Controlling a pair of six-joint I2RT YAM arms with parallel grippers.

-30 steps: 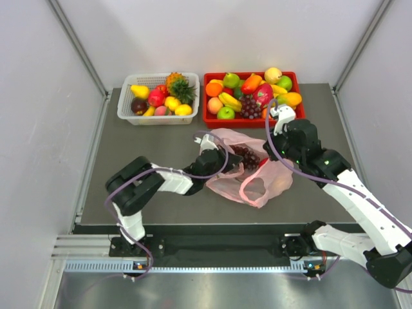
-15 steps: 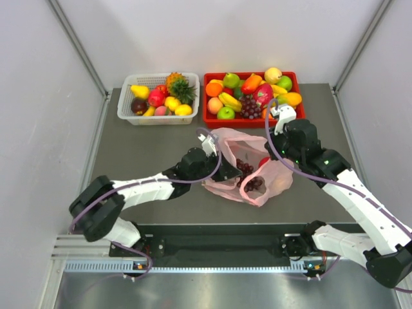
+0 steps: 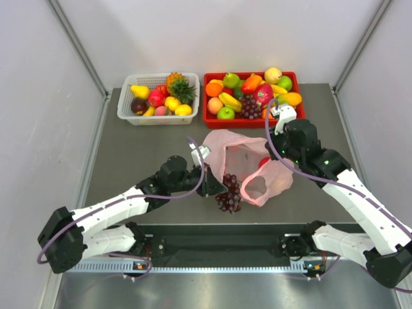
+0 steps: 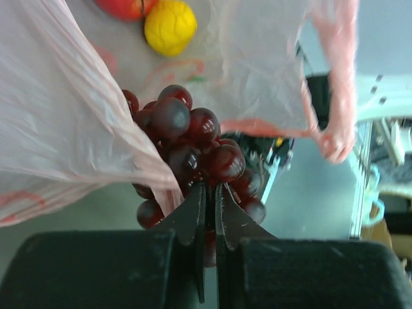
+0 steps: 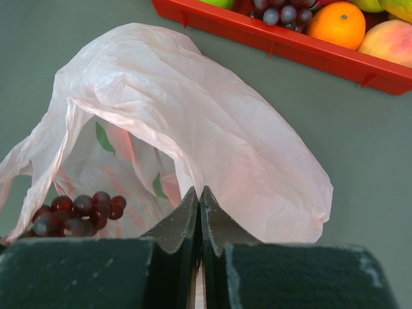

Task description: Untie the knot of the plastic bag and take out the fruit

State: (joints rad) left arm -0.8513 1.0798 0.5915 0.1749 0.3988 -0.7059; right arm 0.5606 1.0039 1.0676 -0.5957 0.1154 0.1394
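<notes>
The pink plastic bag point(image 3: 241, 154) lies open at mid-table, and its knot is out of view. My left gripper point(image 3: 211, 185) is shut on the stem of a dark purple grape bunch point(image 3: 228, 194), which hangs just outside the bag's mouth near the front edge. In the left wrist view the grape bunch point(image 4: 193, 145) sits right at my left gripper point(image 4: 209, 188), with a yellow fruit point(image 4: 170, 26) still inside the bag point(image 4: 58, 129). My right gripper point(image 3: 273, 159) is shut on the bag's thin plastic point(image 5: 212, 129) at the right side, holding it up. Reddish-orange fruit point(image 3: 264, 162) shows through the plastic.
A white basket point(image 3: 122, 106) of fruit with a pineapple point(image 3: 180, 87) stands at the back left. A red tray point(image 3: 254, 122) full of fruit stands at the back right, just beyond the bag; its front wall point(image 5: 290, 45) shows in the right wrist view.
My left gripper has drawn back toward the near left, pulling the grape bunch out of the bag's mouth. The right gripper has stayed put, holding the bag.
</notes>
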